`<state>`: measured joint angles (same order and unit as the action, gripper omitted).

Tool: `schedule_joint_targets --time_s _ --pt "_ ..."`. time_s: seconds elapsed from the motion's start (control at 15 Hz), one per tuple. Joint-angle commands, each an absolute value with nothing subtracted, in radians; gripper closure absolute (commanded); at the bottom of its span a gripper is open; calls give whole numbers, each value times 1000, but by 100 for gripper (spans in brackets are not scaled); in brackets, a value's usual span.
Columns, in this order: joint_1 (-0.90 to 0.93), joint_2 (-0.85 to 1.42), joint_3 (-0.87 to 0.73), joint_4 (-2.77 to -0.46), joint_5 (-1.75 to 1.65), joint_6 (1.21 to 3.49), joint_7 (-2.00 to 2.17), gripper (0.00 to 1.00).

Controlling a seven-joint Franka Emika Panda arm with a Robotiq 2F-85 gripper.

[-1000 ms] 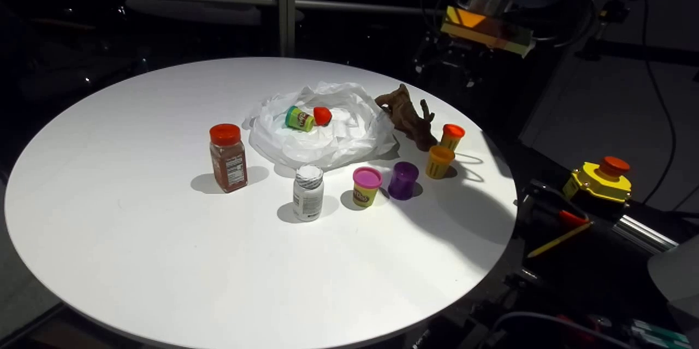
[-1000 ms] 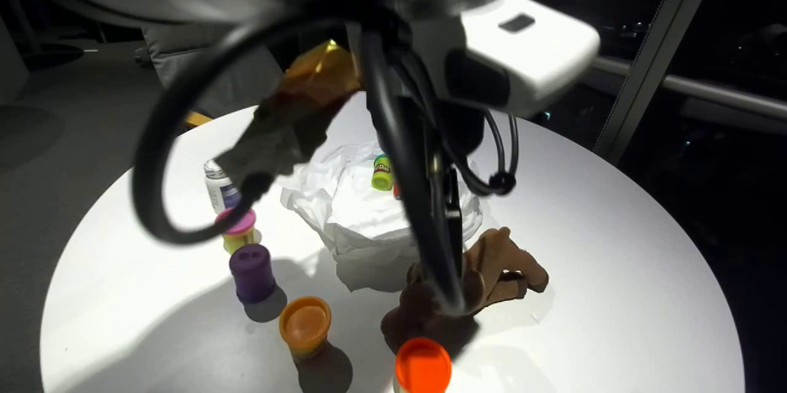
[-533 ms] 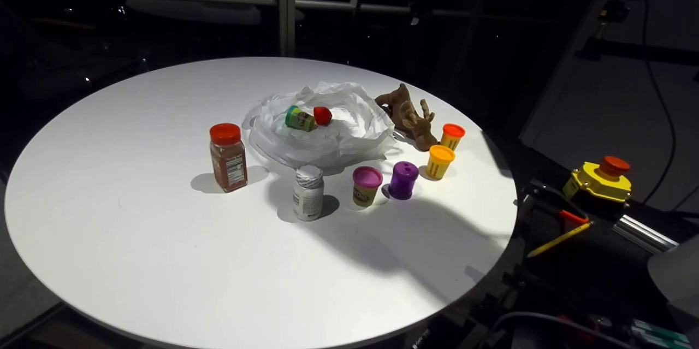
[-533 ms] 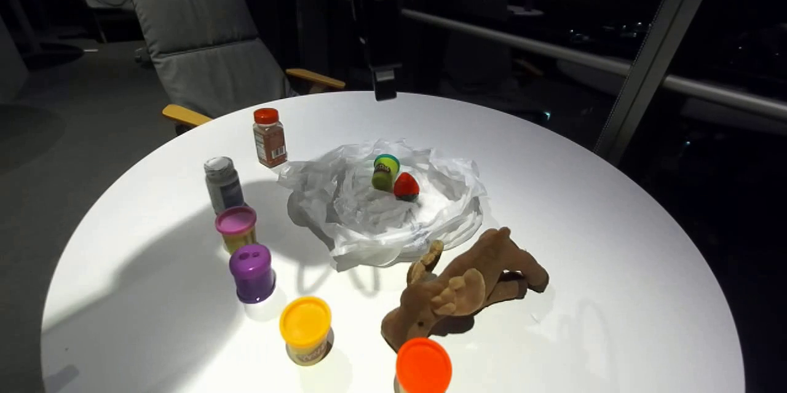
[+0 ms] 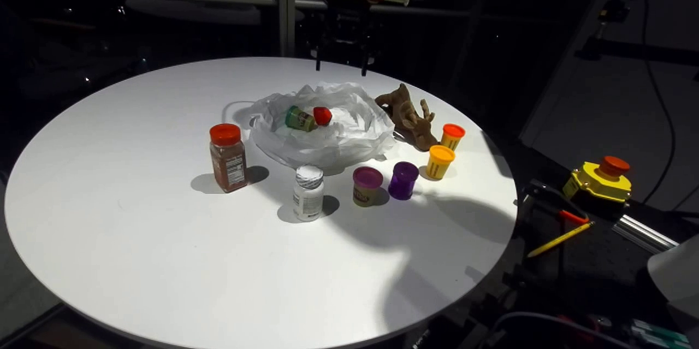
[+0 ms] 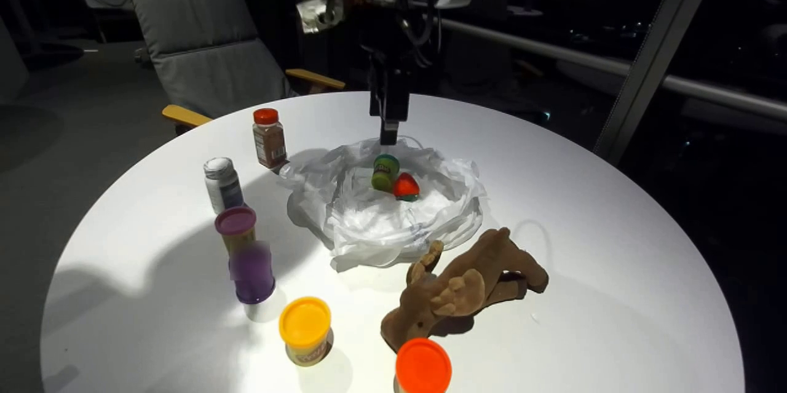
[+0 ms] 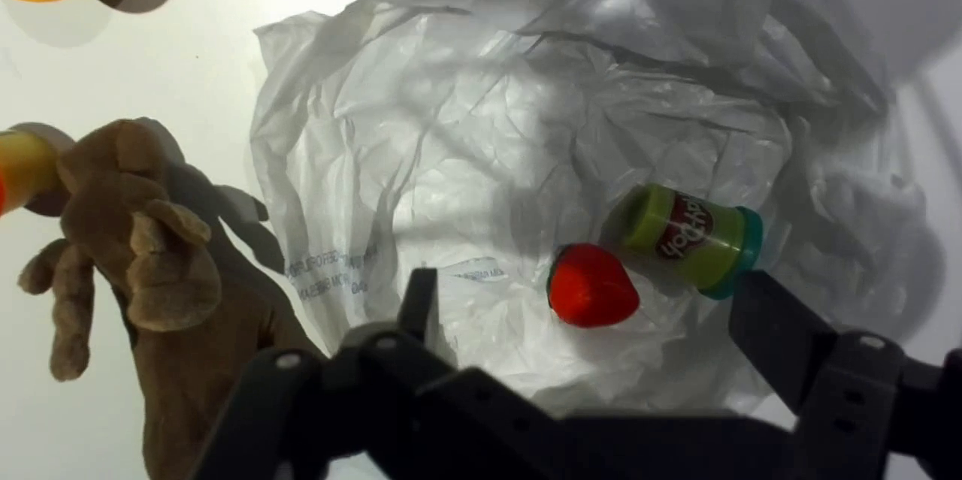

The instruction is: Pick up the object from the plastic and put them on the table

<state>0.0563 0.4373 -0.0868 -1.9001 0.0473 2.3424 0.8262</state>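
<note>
A crumpled white plastic bag (image 5: pixel 349 148) lies on the round white table (image 5: pixel 164 261). On it rest a green tub with a teal lid (image 5: pixel 299 119), tipped on its side, and a red strawberry-like object (image 5: pixel 322 116) beside it. Both also show in an exterior view, tub (image 6: pixel 385 173) and red object (image 6: pixel 406 187), and in the wrist view, tub (image 7: pixel 695 241) and red object (image 7: pixel 594 286). My gripper (image 5: pixel 341 70) is open and empty, pointing down above the bag's far side. In the wrist view the red object appears between the fingertips and the tub near the right finger.
A brown plush toy (image 5: pixel 412 122) lies beside the bag. A red-lidded jar (image 5: pixel 228 159), a white bottle (image 5: pixel 308 194), a pink-lidded tub (image 5: pixel 366 188), a purple container (image 5: pixel 403 181), a yellow-lidded tub (image 5: pixel 439 162) and a red-lidded tub (image 5: pixel 451 136) stand around it.
The arm has swung from the right side of an exterior view to over the bag, and the gripper has come lower in the last half second. The objects on the table have not moved.
</note>
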Motion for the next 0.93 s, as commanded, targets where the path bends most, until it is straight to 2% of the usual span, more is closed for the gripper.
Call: schedule_joint_targets --time_s 0.0,0.87 --pt "22 593 -86 -1716 92 2257 796 0" --pt "3 866 -83 -1394 144 2090 799 0"
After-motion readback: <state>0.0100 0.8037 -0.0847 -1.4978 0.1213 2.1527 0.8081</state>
